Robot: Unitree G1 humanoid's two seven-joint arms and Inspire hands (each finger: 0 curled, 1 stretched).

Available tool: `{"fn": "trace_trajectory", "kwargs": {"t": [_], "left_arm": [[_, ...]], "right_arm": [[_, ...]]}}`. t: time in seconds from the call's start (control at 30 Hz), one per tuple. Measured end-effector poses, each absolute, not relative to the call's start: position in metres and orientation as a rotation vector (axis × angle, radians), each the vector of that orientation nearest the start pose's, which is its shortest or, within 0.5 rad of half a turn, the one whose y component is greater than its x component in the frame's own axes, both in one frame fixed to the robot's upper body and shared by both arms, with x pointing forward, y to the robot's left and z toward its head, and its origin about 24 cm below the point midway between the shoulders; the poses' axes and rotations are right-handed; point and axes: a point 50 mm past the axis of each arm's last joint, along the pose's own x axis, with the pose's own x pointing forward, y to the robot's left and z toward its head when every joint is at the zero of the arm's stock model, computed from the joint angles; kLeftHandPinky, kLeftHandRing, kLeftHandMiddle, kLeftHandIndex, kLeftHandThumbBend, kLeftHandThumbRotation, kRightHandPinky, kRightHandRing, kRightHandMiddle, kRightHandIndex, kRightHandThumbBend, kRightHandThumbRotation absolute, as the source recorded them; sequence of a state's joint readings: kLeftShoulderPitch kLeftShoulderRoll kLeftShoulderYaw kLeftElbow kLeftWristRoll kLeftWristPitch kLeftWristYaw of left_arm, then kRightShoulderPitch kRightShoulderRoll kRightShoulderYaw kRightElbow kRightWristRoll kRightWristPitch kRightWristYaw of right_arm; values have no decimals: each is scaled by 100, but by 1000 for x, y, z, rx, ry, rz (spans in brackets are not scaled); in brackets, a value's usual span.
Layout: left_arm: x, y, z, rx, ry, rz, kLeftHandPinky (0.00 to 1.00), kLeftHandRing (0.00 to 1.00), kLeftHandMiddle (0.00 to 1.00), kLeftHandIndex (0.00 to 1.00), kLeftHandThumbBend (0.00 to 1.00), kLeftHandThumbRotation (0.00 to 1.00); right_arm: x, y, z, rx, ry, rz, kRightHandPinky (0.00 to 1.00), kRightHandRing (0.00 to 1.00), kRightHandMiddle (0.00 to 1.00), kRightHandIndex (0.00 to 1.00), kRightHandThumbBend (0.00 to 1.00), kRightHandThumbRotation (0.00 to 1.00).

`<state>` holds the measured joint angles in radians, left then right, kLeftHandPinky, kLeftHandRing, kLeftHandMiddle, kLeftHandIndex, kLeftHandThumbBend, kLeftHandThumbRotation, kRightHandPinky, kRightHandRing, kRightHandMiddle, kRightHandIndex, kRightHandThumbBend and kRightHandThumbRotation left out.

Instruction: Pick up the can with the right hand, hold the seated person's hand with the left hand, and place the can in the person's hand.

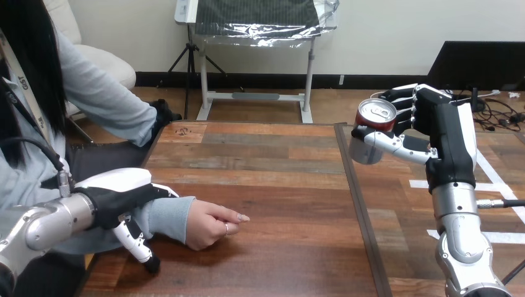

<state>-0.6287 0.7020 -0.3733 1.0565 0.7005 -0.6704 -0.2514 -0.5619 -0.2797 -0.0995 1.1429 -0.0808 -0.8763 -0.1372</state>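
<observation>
Nearest to us, our left forearm (49,223) comes in from the lower left corner, and the left hand (121,201) at its end lies across the person's pale sleeve (164,216), just behind the wrist. The white shell on its back faces up. The hand touches the sleeve, but we cannot tell whether it grips the forearm or only rests on it.

Just beyond it, the person's hand (210,226) rests on the wooden surface (278,185), knuckles up and loosely closed, pointing toward the view's right. It holds nothing, and it lies on the near left part of the surface.

Further off on the right, our right forearm (461,229) rises steeply from the bottom edge. The right hand (442,136) is lifted well above the surface, its back turned to the right. Its fingers (403,106) are clamped on the can (371,133), wrapping its far side while the thumb crosses the near side.

The can is silver with a red band under its rim. It is tilted, so its top and pull-tab face us. It hangs in the air near the right edge of the surface, touching nothing but our right hand, and it is well apart from the person's hand.
</observation>
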Motion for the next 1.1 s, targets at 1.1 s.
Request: {"fn": "trace_trajectory", "kwargs": {"t": [1.1], "left_arm": [[317, 264, 35, 1374, 110, -621, 37, 40, 45, 48, 91, 0]], "right_arm": [[320, -218, 47, -254, -328, -105, 32, 37, 44, 48, 71, 0]]}}
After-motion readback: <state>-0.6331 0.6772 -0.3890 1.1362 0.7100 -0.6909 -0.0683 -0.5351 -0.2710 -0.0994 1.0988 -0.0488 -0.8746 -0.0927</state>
